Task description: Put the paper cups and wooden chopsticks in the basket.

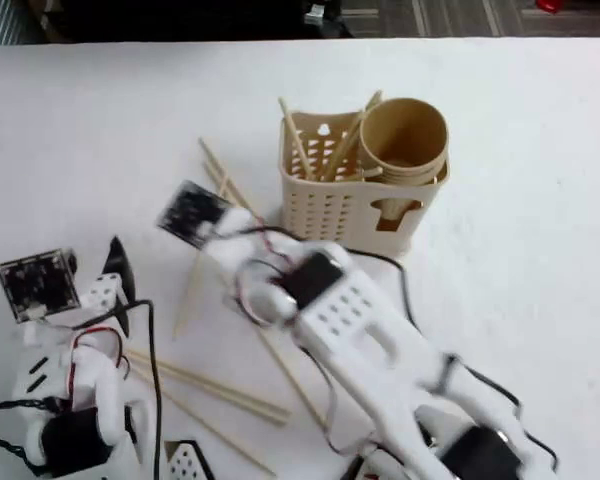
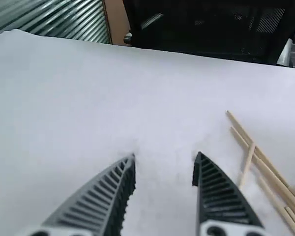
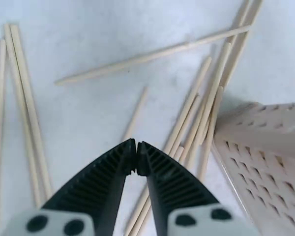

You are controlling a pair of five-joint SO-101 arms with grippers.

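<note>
Right gripper, jaws pressed together, hangs over loose wooden chopsticks lying flat, fanned lengthwise beside the basket. The basket stands toward the table's far edge, paper cups upright inside. Left gripper gapes wide.

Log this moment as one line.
left gripper open over bare table | right gripper shut among loose chopsticks beside basket | cups in basket

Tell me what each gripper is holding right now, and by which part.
Left gripper is open, holding nothing. Right gripper is shut; one thin pale wooden chopstick ends at its tips, but whether it is pinched cannot be told.
</note>
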